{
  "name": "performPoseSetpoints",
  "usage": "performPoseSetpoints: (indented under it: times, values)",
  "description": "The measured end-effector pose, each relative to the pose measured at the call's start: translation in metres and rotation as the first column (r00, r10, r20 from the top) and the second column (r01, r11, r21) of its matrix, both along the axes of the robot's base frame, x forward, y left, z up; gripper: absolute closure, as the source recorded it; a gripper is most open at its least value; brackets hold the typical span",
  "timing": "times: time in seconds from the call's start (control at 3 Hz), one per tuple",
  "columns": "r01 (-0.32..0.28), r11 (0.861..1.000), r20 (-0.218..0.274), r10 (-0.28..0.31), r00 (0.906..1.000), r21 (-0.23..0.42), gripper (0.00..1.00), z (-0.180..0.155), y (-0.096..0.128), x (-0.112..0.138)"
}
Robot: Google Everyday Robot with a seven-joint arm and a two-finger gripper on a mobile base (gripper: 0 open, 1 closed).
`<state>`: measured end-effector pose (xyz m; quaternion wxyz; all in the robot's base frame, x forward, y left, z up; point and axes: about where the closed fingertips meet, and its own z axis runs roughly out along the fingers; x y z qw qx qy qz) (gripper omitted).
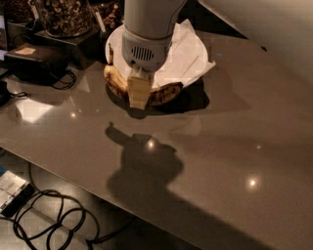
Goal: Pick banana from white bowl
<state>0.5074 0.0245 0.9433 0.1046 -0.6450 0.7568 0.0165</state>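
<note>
The banana (166,93) is long, curved and dull yellow with heavy brown patches. It hangs crosswise at the front rim of the white bowl (111,43), which is lined with crumpled white paper (188,49). My gripper (139,95) comes down from above. Its pale fingers (139,88) are shut on the banana's middle and hold it slightly above the bowl's front edge. The arm's white wrist hides the middle of the bowl. The shadow of the arm and banana lies on the grey table (220,146).
Glass jars of nuts (63,14) stand at the back left on a dark stand. A black device with a cable (34,61) lies left of the bowl. The table's front edge runs diagonally. Below it, cables (49,219) lie on the floor.
</note>
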Motion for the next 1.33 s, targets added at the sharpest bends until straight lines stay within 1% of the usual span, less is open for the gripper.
performPoseSetpoints:
  times: [0.67, 1.0, 1.33]
  values:
    - [-0.009, 1.000, 0.006, 0.009, 0.9999, 0.001, 1.00, 0.001, 0.003, -0.001]
    - [-0.057, 0.998, 0.019, 0.057, 0.9982, -0.016, 1.00, 0.003, 0.027, -0.033]
    - [-0.058, 0.998, 0.020, 0.058, 0.9981, -0.016, 1.00, 0.003, 0.027, -0.033]
